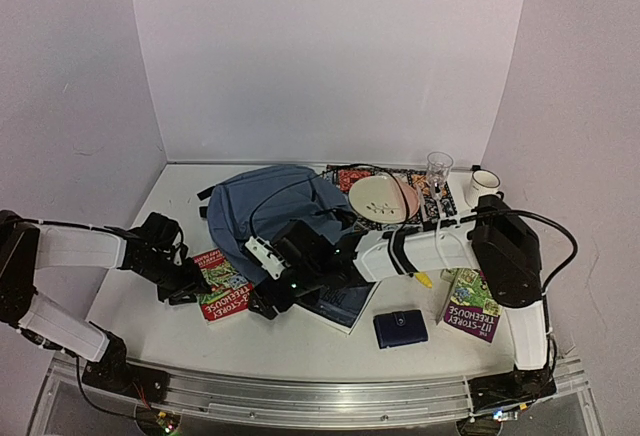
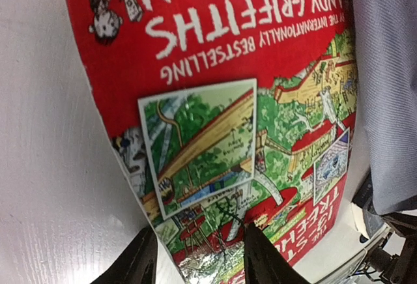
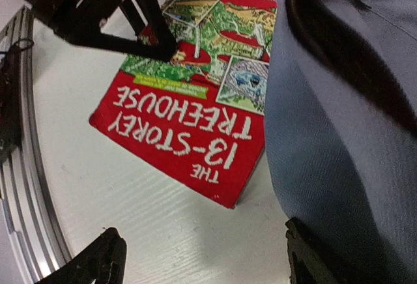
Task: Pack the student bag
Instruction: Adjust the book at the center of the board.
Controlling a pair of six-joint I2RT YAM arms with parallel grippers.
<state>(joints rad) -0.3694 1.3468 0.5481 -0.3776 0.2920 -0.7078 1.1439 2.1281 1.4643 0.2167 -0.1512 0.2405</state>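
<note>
My left gripper [image 2: 199, 256] hangs with jaws apart over the 13-Storey Treehouse book [image 1: 222, 281], toward the desk's left edge. My right gripper [image 3: 202, 258], jaws wide and empty, flanks the student bag [image 1: 275, 206] at mid-desk. Next, I think: pinch the book's edge.

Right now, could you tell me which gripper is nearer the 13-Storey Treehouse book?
Left. The left gripper is over the book; the right gripper hovers off its corner.
</note>
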